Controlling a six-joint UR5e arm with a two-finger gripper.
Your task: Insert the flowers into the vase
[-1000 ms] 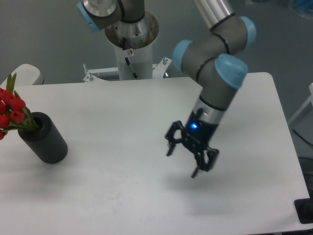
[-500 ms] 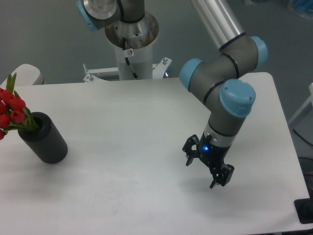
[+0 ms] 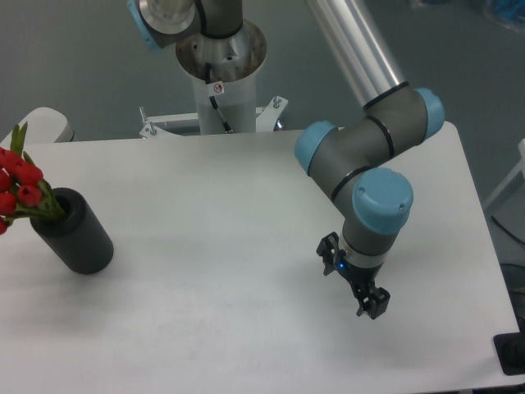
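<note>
1. Hand [image 3: 352, 278]: hangs low over the white bench [image 3: 205, 271] at about 4 o'clock from the bench's centre. It holds nothing. Its two black fingers [image 3: 373, 304] stand apart, spread, with bare bench surface showing beneath them. A small blue light glows on its body just above the fingers.

2. Arm [image 3: 373, 176]: grey with light blue joint caps, folded over the hand. Its long silver tube runs up and out of the top edge of the view toward 12 o'clock.

3. Vase [image 3: 75, 232]: a matte black cylinder standing on the bench at about 9 o'clock, close to the left edge and well apart from the hand. It appears tilted in this view, its top leaning toward 10 o'clock.

4. Flowers [image 3: 18, 185]: red blooms with green leaves, seated in the top of the vase. The bunch leans out toward 10 o'clock and is partly cut off by the left edge of the view. The stems are hidden inside the vase.

5. Robot base [image 3: 220, 78]: a white pedestal at 12 o'clock, behind the far edge of the bench, with a metal mounting plate at its foot.
</note>
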